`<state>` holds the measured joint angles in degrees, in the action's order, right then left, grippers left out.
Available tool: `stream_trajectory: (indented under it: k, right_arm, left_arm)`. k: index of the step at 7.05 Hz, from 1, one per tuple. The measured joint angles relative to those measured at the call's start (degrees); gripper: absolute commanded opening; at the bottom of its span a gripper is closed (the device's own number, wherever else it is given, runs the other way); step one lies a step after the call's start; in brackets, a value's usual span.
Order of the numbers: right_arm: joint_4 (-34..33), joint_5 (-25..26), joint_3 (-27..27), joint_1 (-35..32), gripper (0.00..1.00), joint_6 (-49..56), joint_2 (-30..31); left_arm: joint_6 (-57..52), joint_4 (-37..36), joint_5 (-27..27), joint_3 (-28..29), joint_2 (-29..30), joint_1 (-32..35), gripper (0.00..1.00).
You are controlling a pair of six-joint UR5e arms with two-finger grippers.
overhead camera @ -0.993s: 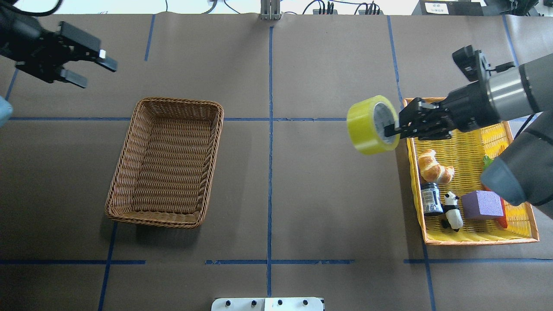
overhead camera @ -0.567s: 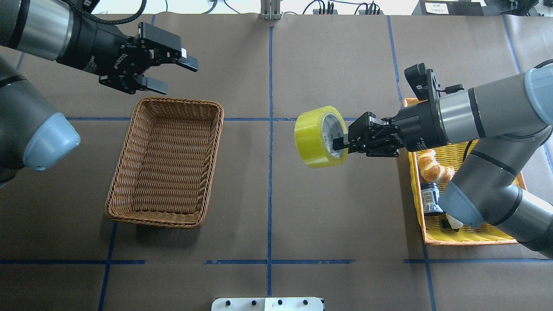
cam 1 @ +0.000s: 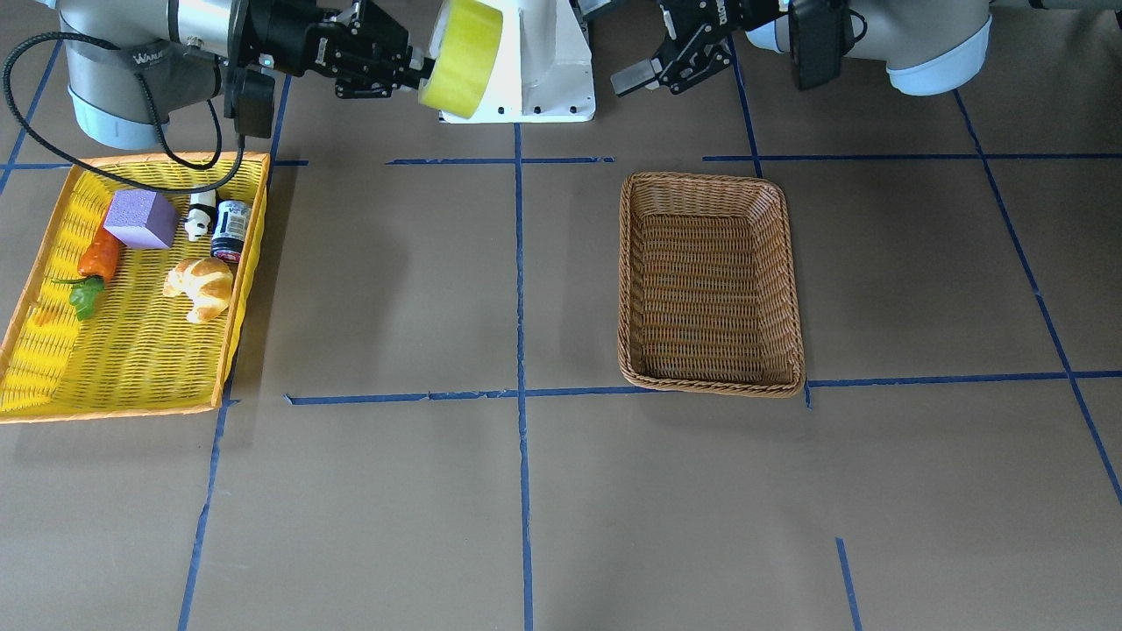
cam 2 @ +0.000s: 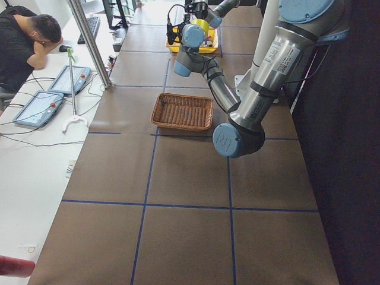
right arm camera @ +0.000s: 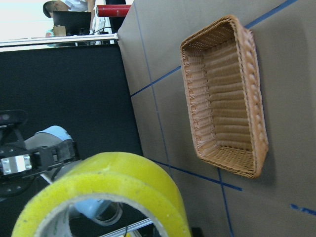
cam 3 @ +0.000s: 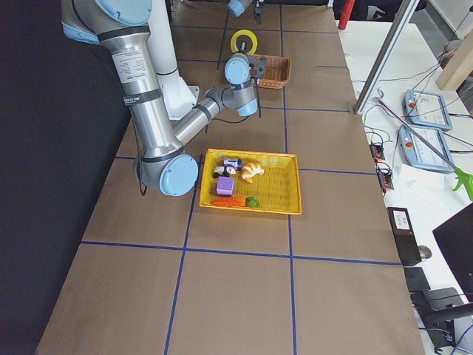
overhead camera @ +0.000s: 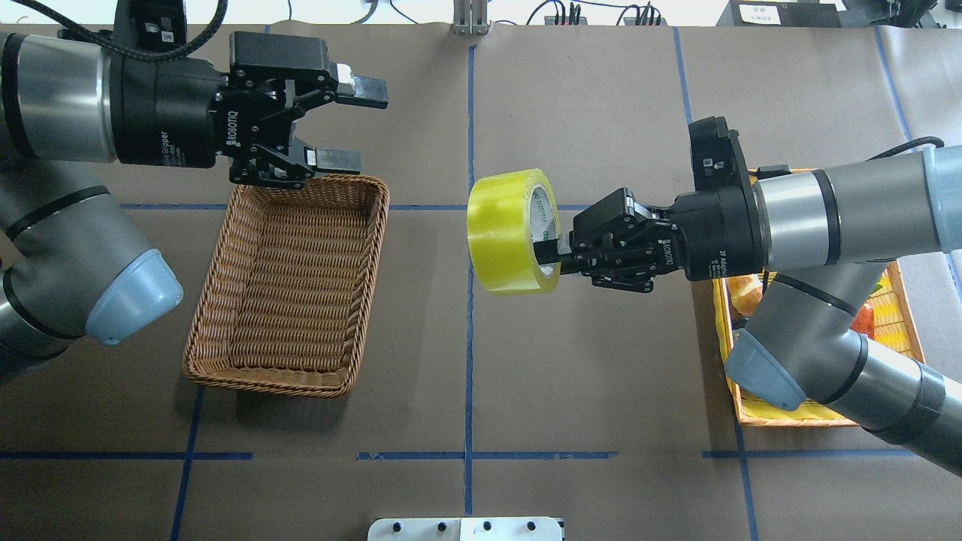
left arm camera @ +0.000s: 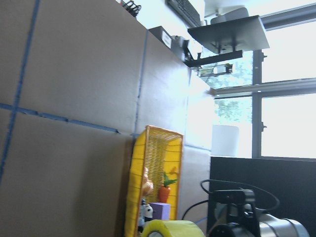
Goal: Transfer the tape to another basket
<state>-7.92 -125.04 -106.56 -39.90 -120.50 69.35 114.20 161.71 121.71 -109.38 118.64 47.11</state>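
Tape is in my right gripper, which is pinched on the roll's wall through the core. The roll's axis is level, along the table. It hangs over the centre line, and the basket is well apart to my left. My left gripper is wide open with nothing in it, over the basket's far edge. Likely a hand-over or a straight carry, with only flat brown paper between.

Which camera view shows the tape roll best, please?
The overhead exterior view: the tape appears whole, held by the right gripper. The front-facing view catches it at the frame's top edge, both side views show it tiny, the right wrist view crops it close up, and the left wrist view shows only a sliver.
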Motion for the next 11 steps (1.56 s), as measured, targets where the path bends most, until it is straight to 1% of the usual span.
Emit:
stream_trajectory:
  k: [1,2,3,4,6,8,11]
  right_arm:
    - [2.4,1.6,0.0,0.7,0.0,-4.1,-1.3]
    - [3.7,3.5,0.0,1.8,0.0,-6.7,-2.5]
    - [4.2,4.7,0.0,2.5,0.0,-8.2,-3.3]
    - [4.4,5.2,0.0,2.8,0.0,-9.7,-4.1]
    - [5.4,5.4,0.0,3.1,0.0,-11.3,-4.7]
    - [6.0,5.4,-0.1,4.1,0.0,-11.7,-4.8]
    - [6.2,5.4,0.0,5.7,0.0,-11.8,-5.8]
  left_arm:
    - [3.5,5.3,-3.9,0.0,0.0,-2.4,1.0]
    - [7.4,11.1,-9.3,0.0,-0.1,-5.9,1.0]
    - [11.6,15.2,-13.3,0.0,-0.2,-8.2,1.0]
    - [15.5,17.6,-15.4,-0.1,-0.2,-9.2,1.0]
    - [18.7,19.1,-16.9,-0.2,-0.1,-9.6,1.0]
    - [19.3,19.9,-18.0,-0.2,0.1,-9.8,1.0]
    - [19.4,20.3,-18.3,-0.1,0.1,-10.8,0.99]
